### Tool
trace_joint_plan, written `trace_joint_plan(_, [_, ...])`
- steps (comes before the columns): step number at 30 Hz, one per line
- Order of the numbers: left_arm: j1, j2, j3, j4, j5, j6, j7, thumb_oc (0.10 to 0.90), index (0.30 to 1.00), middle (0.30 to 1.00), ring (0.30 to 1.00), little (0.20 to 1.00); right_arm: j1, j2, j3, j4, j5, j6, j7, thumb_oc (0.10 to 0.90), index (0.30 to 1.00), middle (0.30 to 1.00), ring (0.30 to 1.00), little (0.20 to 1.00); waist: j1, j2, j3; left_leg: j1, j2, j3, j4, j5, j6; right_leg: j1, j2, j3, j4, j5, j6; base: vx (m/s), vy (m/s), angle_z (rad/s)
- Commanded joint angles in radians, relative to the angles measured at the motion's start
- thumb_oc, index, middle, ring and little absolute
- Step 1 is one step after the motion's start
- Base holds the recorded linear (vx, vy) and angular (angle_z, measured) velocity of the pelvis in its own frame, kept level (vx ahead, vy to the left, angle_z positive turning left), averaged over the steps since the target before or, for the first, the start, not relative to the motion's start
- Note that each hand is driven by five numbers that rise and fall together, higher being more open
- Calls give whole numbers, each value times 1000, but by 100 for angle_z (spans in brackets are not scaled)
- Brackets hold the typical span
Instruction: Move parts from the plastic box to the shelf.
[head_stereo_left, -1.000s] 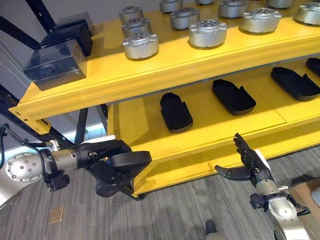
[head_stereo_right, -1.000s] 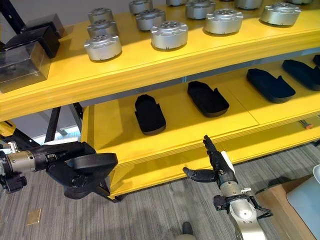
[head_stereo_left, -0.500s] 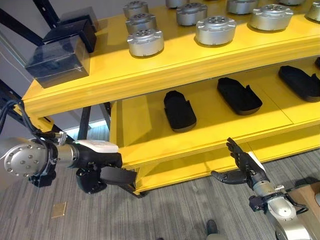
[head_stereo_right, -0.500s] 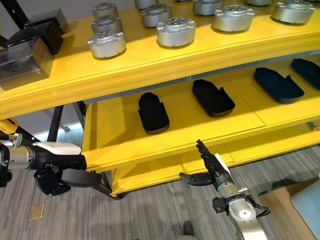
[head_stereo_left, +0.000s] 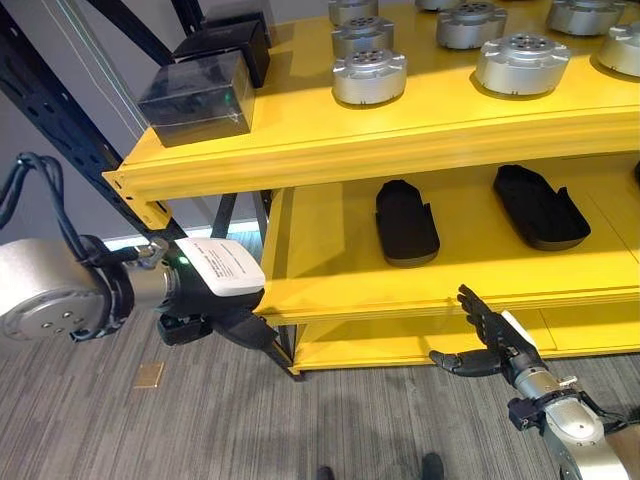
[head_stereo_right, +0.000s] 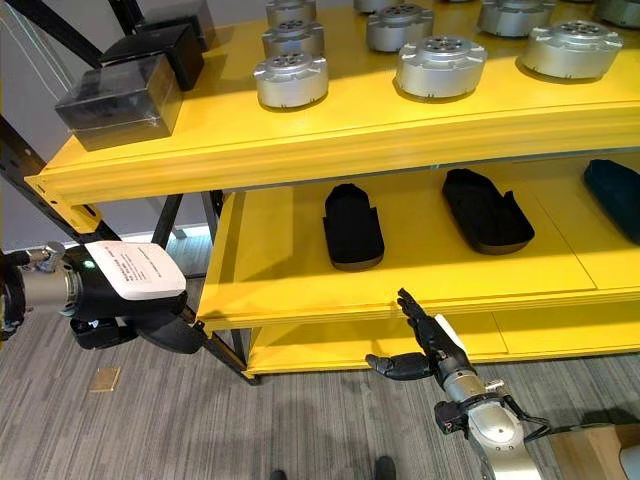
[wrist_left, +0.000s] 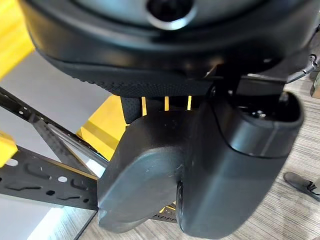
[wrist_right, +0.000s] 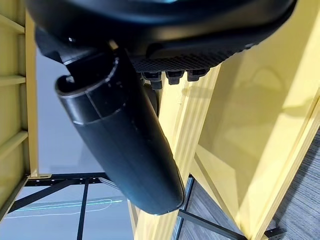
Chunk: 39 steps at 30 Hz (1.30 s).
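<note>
At the far left of the upper yellow shelf (head_stereo_left: 300, 150) sit three dark boxes (head_stereo_left: 197, 97), one behind the other; no writing can be made out on them. Below them, the left robot hand (head_stereo_left: 215, 300) hangs just off the left corner of the lower shelf (head_stereo_right: 290, 290). A white label (head_stereo_left: 222, 265) lies across its back; the lines of print on it are too small to read. In the left wrist view its thumb and fingers are curled round a flat dark part (wrist_left: 145, 175), gripping it. The part's long axis runs outward from the palm toward the shelf frame, its rounded end pointing away from the wrist.

Further right, the upper shelf carries silver round parts (head_stereo_left: 369, 77) standing in rows, flat faces up. On the lower shelf lie several black flat parts, among them one (head_stereo_left: 406, 221) with its long axis running from front to back of the shelf, and another (head_stereo_left: 540, 205) to its right, turned slightly aslant.

In front of the lower shelf's edge, above the grey floor (head_stereo_right: 250, 430), the right robot hand (head_stereo_left: 495, 340) is held open and empty, fingers straight and pointing up toward the shelf, thumb spread out to the left.
</note>
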Motion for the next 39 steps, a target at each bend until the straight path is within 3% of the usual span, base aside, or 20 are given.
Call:
trace_joint_plan(1, [-229, 70, 119, 32, 18, 31, 102, 400, 300, 300, 300, 300, -61, -20, -48, -122, 13, -69, 10, 900, 1000, 1000, 1000, 1000, -53, -64, -51, 27, 72, 10, -24, 15, -48, 115, -75, -24, -28, -32, 90, -15, -1, 4])
trace_joint_plan(6, [-305, 50, 125, 16, -141, 55, 97, 400, 300, 300, 300, 300, -42, -7, -69, -126, 15, -59, 20, 900, 1000, 1000, 1000, 1000, -55, -66, -50, 28, 72, 6, -25, 16, -48, 117, -72, -28, -29, -32, 90, 0, 0, 0])
trace_joint_plan(12, [-347, 59, 110, 5, -223, 66, 92, 400, 300, 300, 300, 300, -55, -14, -54, -116, 12, -54, 21, 900, 1000, 1000, 1000, 1000, -68, -60, -43, 33, 73, 9, -24, 16, -49, 117, -72, -25, -27, -32, 91, 0, 0, 0])
trace_joint_plan(13, [-351, 47, 104, 9, -305, 76, 77, 400, 300, 300, 300, 300, -58, -14, -54, -111, 13, -53, 22, 900, 1000, 1000, 1000, 1000, -71, -58, -41, 33, 72, 10, -25, 17, -49, 117, -72, -24, -27, -31, 91, 0, 0, 0])
trace_joint_plan(26, [-359, 48, 13, 7, -262, 98, 28, 400, 300, 300, 300, 300, -70, -18, -27, -103, 3, -40, 37, 900, 1000, 1000, 1000, 1000, -67, -61, -36, 37, 70, 13, -26, 13, -47, 120, -75, -28, -23, -37, 91, -1, -1, -2])
trace_joint_plan(33, [-457, 63, 85, -23, -214, 69, 132, 400, 300, 300, 300, 300, -60, -31, -39, -95, 4, -33, 44, 900, 1000, 1000, 1000, 1000, -78, -57, -39, 39, 71, 8, -27, 11, -47, 125, -72, -32, -25, -37, 93, 3, 1, 1])
trace_joint_plan(39, [-508, 5, 134, -61, -376, -9, 229, 400, 300, 300, 300, 300, -37, -31, -62, -93, 33, -55, 34, 900, 1000, 1000, 1000, 1000, -82, -58, -43, 39, 72, 3, -27, 11, -49, 124, -70, -37, -25, -39, 91, 0, 2, 1])
